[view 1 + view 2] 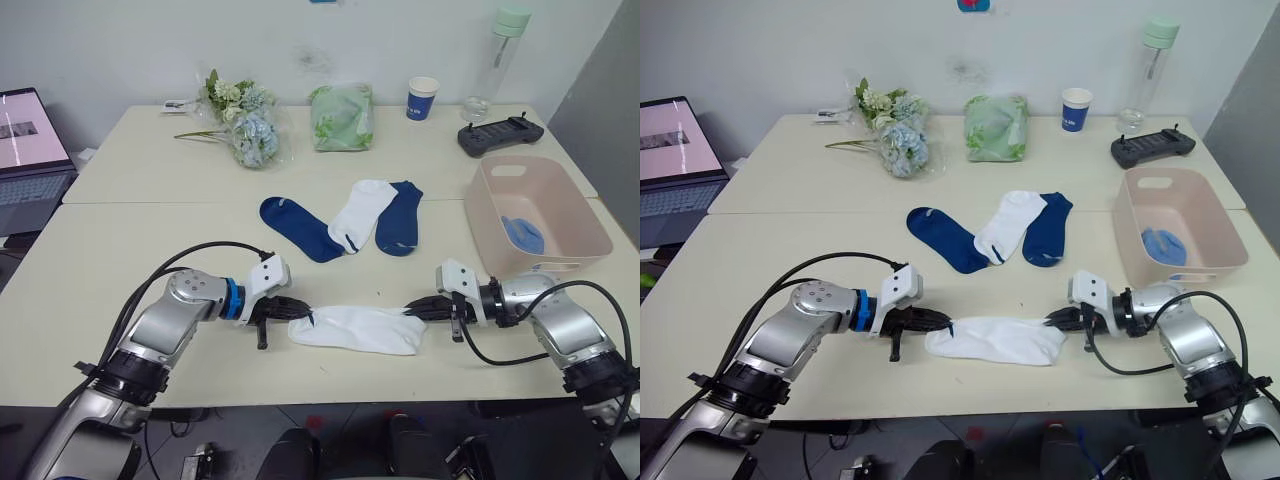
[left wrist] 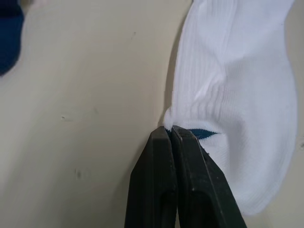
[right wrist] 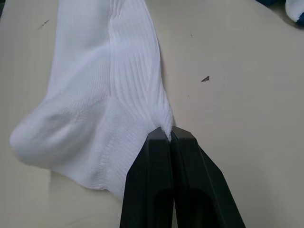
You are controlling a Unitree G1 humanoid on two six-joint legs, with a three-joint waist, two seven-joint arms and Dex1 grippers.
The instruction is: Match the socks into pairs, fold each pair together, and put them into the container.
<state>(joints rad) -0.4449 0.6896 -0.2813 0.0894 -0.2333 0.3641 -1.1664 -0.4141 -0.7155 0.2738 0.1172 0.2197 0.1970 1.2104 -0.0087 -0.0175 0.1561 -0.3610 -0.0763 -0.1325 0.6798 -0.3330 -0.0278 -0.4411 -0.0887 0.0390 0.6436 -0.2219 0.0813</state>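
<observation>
A white sock (image 1: 355,330) lies stretched out flat near the table's front edge. My left gripper (image 1: 300,312) is shut on its left end, where the dark trim (image 2: 204,134) shows. My right gripper (image 1: 415,310) is shut on the sock's right end (image 3: 164,124). Further back lie a navy sock (image 1: 298,228), a second white sock (image 1: 360,213) and another navy sock (image 1: 400,217), the last two overlapping. The pink container (image 1: 548,264) stands at the right, with light blue socks (image 1: 522,234) inside it.
Along the back of the table are a flower bunch (image 1: 243,125), a pale green cloth bundle (image 1: 342,117), a blue paper cup (image 1: 423,98), a clear bottle (image 1: 498,60) and a black controller (image 1: 500,133). A laptop (image 1: 30,150) sits at far left.
</observation>
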